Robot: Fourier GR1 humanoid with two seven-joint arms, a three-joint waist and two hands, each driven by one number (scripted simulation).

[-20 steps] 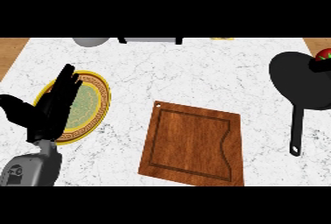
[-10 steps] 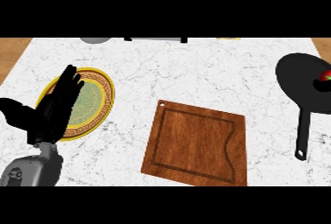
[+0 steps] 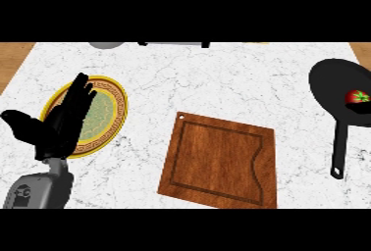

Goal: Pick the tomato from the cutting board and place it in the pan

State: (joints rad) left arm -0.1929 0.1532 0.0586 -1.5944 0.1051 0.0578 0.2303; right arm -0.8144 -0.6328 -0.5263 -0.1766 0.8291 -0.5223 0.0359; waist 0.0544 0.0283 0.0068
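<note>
A red tomato [image 3: 357, 96] with a green stem is held by my right hand over the black pan [image 3: 334, 83] at the right edge, partly cut off by the picture's border. The pan's long handle [image 3: 339, 147] points toward the near side. The wooden cutting board [image 3: 221, 164] lies bare in the middle of the counter. My left hand [image 3: 62, 122] stands open at the left, fingers up, over the near side of a yellow plate. My right hand's dark fingers show at the right edge.
A yellow plate with a green centre and patterned rim [image 3: 109, 105] sits at the left, half hidden by the left hand. Grey kitchenware [image 3: 109, 45] lines the far edge. The counter's wooden edge [image 3: 14, 54] shows at the far left.
The view has shifted, so the pan, the board and the plate sit slightly further right in the picture. The tomato has moved nearer and to the left, over the pan. The left hand keeps its open pose.
</note>
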